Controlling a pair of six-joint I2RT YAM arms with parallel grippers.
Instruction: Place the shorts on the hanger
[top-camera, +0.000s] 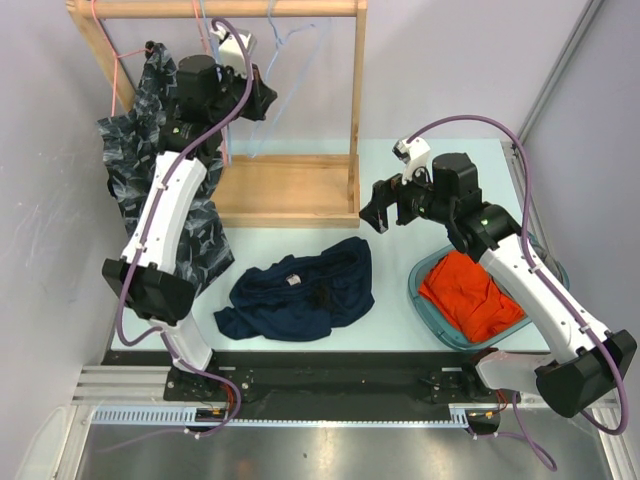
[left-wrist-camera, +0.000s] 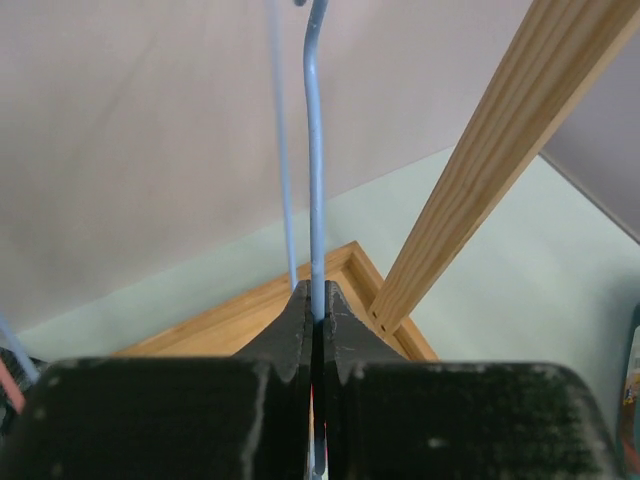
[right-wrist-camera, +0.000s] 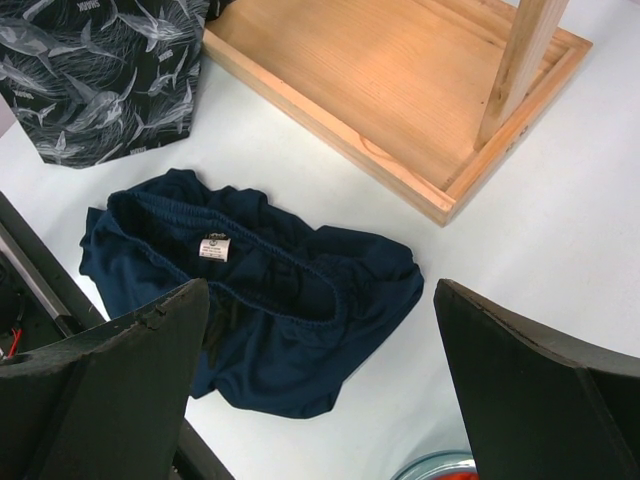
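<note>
Shorts (top-camera: 300, 290): one, crumpled. Blue hanger (left-wrist-camera: 316, 200): one, pinched by left fingers (left-wrist-camera: 290, 330); right fingers (right-wrist-camera: 120, 370) wide apart, empty.

Shorts (top-camera: 300, 290): plain dark navy, elastic waistband, small white label showing. They lie crumpled on the table (top-camera: 400, 185), near the base of the wooden rack (top-camera: 290, 195) but apart from it. Hanger (left-wrist-camera: 316, 180): thin light-blue wire, upright, one of its sides pinched between the closed fingers of the left gripper (left-wrist-camera: 317, 300).

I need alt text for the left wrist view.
The black left gripper is shut on a thin light-blue wire hanger that rises straight up. Behind stand a slanted light wooden post, a wooden base tray and a pale green table.
</note>
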